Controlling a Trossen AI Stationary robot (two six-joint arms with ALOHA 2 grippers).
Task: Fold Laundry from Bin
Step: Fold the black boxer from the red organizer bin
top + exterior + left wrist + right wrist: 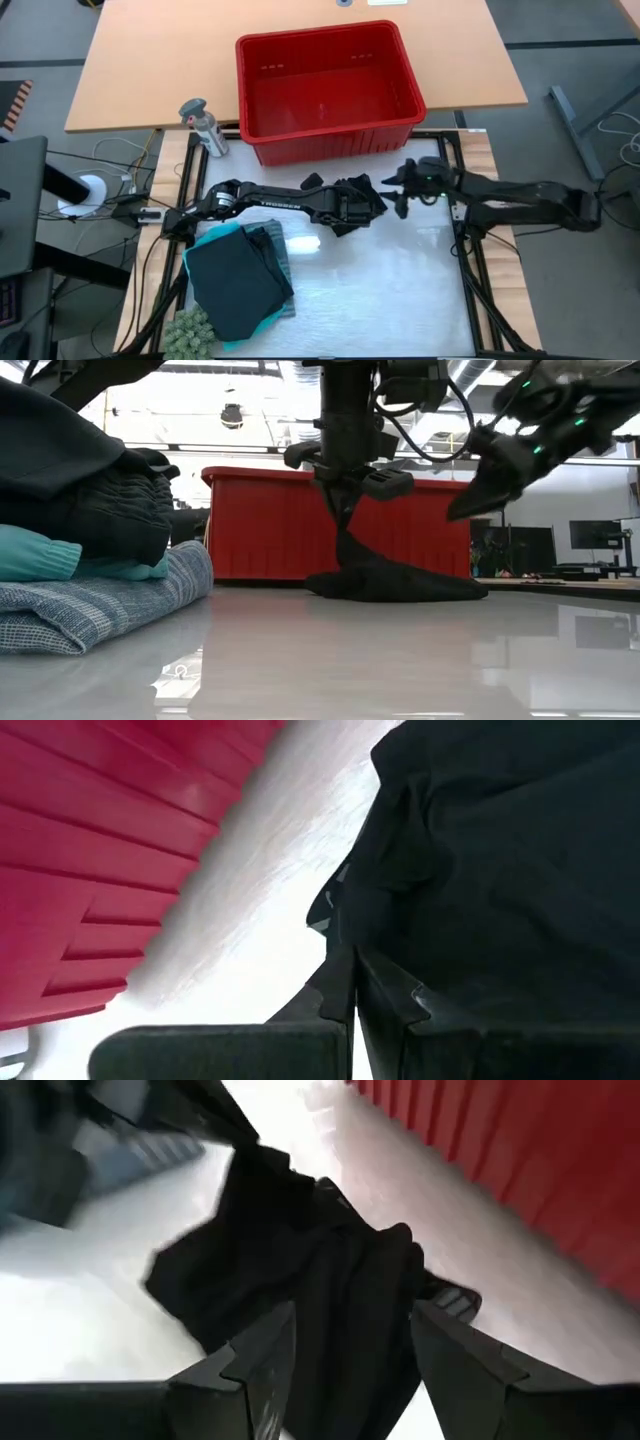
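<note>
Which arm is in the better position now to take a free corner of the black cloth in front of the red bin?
The right arm, probably. Its pincer hangs open beside the black garment, while the left pincer is shut on that cloth, lifting part of it near the bin.

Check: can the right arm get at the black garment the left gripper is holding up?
Probably yes. The right gripper hangs open beside the black garment, with nothing between them. The left gripper is shut on its top, leaving the lower folds free.
</note>
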